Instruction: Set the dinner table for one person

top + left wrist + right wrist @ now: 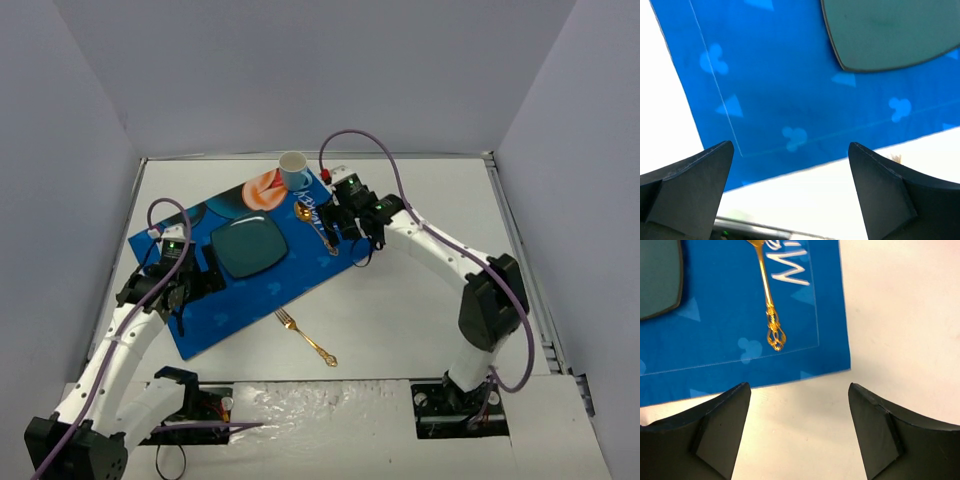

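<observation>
The white dinner table (420,300) carries a blue Mickey-print placemat (230,300), lying at an angle. A teal square plate (248,246) sits on it, with a white and blue cup (294,170) at the mat's far corner. A gold spoon (318,225) lies on the mat's right side, its handle (768,305) ahead of my right gripper (799,386). That gripper (348,240) hangs open and empty over the mat's right corner. A gold fork (306,338) lies on the bare table in front of the mat. My left gripper (190,285) hovers open and empty over the mat's left part (790,90).
Grey walls close the table in at the back and on both sides. A metal strip (525,260) runs along the right edge. The plate's rim (890,30) lies ahead and right of the left fingers. Both arm bases stand at the near edge.
</observation>
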Robot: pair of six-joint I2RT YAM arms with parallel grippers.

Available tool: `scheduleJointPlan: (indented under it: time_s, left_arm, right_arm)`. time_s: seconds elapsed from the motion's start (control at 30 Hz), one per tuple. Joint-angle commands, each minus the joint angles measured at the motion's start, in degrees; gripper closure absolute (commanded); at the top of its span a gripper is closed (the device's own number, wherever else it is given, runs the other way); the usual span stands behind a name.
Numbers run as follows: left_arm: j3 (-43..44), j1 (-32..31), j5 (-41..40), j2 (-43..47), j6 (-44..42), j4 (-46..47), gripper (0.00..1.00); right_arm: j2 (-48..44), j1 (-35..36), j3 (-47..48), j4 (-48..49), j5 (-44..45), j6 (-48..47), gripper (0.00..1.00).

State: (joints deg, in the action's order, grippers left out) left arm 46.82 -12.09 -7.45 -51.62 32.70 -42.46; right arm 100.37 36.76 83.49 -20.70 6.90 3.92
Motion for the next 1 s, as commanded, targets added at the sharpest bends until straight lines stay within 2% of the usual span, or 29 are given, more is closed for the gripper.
scheduleJointPlan:
  time_s: [0.0, 0.1, 0.17, 0.23, 0.37, 0.43, 0.47, 0.6, 0.73, 0.97]
  left_arm:
    - [4.1, -3.4, 1.8, 0.4, 10.4, -4.2, 0.03]
    - [3.3, -9.6, -0.2, -0.1, 18.5, -4.2, 0.03]
    - [2.7, -16.4, -4.4, -1.7, 23.7, -4.2, 0.03]
    - [2.5, -21.3, -6.9, -3.4, 31.9, -4.1, 0.03]
    - [4.4, -34.8, -14.5, -11.1, 47.7, -5.8, 0.03]
    - [6.8, -41.1, -17.3, -17.0, 55.8, -7.8, 0.03]
    - [8.0, -42.9, -17.7, -19.3, 56.2, -8.6, 0.03]
    - [14.9, -49.2, -18.7, -31.6, 67.5, -11.1, 0.04]
    - [18.5, -52.9, -16.6, -40.7, 71.6, -9.1, 0.07]
    - [18.7, -56.0, -13.1, -45.7, 79.6, -8.3, 0.18]
  right_arm:
    - [-10.2, -0.4, -6.4, 2.2, 6.7, 6.9, 0.23]
    - [-16.7, -1.3, -11.7, 2.2, 8.4, 10.7, 0.17]
    - [-20.7, -2.3, -14.2, 2.1, 8.0, 12.6, 0.13]
    - [-23.0, -3.0, -16.9, 1.9, 7.2, 13.6, 0.09]
    - [-28.7, -4.1, -20.6, 1.9, 5.3, 17.0, 0.01]
    - [-31.2, -4.4, -22.3, 1.9, 4.1, 18.0, 0.0]
    - [-32.0, -4.5, -22.4, 1.9, 3.9, 18.1, 0.0]
    - [-36.3, -4.9, -25.1, 1.5, 3.6, 19.4, 0.0]
    - [-40.1, -5.1, -27.1, 1.4, 2.4, 19.2, 0.0]
    - [-42.8, -5.3, -28.5, 1.3, 1.4, 16.4, 0.0]
